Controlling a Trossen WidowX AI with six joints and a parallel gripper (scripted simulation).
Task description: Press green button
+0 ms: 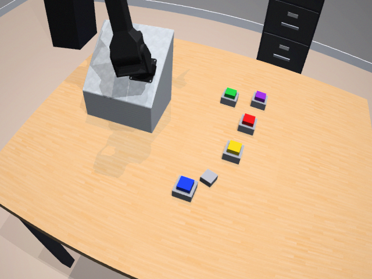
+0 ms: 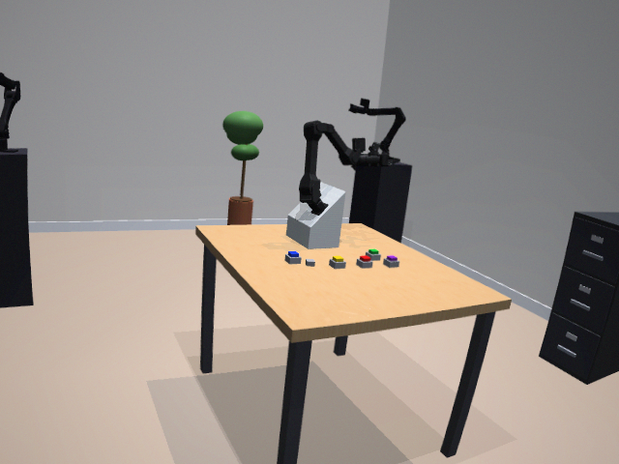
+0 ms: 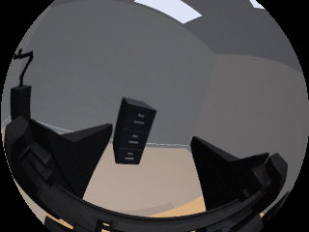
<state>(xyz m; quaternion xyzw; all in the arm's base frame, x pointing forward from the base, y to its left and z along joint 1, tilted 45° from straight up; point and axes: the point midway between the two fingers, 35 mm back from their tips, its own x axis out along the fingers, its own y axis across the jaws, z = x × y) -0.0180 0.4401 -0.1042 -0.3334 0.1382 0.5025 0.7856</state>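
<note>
The green button (image 1: pixel 231 92) (image 2: pixel 373 251) sits on a grey base on the table, right of the grey sloped block, and its cap stands raised. My gripper (image 3: pixel 153 135) is open, with its two dark fingers wide apart and nothing between them in the wrist view. In the exterior view the hand is raised in the air, well away from the green button and touching no button. Its fingertips cannot be made out there. No button shows in the wrist view.
The purple button (image 1: pixel 260 96) (image 2: pixel 392 258) is right of the green one. The red button (image 1: pixel 249 119), yellow button (image 1: pixel 234 147), small grey block (image 1: pixel 208 177) and blue button (image 1: pixel 185 183) run toward the front. The large sloped block (image 1: pixel 120 109) (image 2: pixel 327 232) stands beneath the arm.
</note>
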